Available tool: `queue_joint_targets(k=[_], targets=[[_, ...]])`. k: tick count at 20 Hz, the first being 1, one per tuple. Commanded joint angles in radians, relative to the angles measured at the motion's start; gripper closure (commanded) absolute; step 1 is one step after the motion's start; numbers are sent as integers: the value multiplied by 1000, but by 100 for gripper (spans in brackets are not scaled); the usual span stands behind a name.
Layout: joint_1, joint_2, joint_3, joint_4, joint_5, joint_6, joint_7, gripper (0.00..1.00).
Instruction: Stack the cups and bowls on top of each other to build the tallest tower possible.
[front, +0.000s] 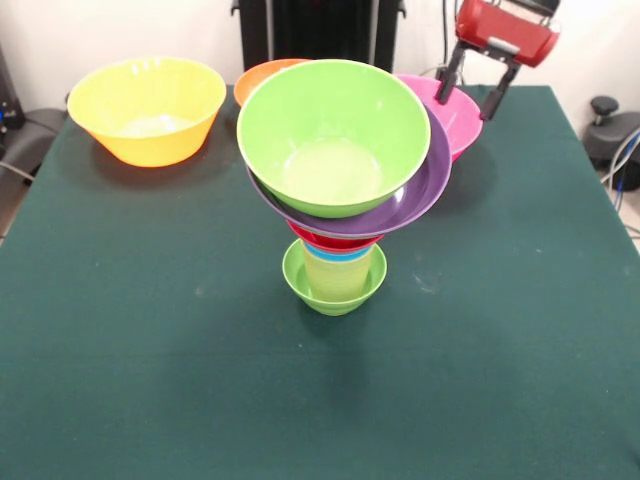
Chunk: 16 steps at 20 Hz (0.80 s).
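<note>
Two dark fingers (447, 82) hang from the red gripper (472, 93) at the upper right of the frame, and we see them spread apart, with a clear gap between them. One finger tip sits right at the far rim of the pink bowl (455, 118); the other reaches down just past the bowl's right edge. We cannot tell whether either one actually touches the rim, and nothing is clamped between them.

Going from largest down, we note the green table (150, 330) filling most of the frame. On it, at the upper left, the large yellow bowl (147, 108) stands upright and close beside the orange bowl, with only a narrow gap. At upper centre the large green bowl (333, 135) sits highest on the tower (336, 200), tilted a little toward us so that we look into it. Under it lies the wide purple bowl (425, 195), its rim showing as a crescent along the green bowl's lower and right side. The pink bowl rests behind the tower's right side, partly hidden by the purple rim. An orange bowl (262, 75) peeks out behind the green bowl's upper left edge.

Lower in the tower we see a small red bowl (335, 241), then a thin blue cup rim (340, 255), then a pale yellow cup (335, 275) standing inside the small lime-green bowl (334, 298) at the base, at the frame's centre.
</note>
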Motion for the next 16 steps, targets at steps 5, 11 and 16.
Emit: queue_joint_targets(k=[5, 11, 16], targets=[[40, 147, 0, 42, 87, -153, 232, 0], [56, 173, -8, 45, 136, -179, 216, 0], [68, 181, -12, 43, 173, -181, 201, 0]])
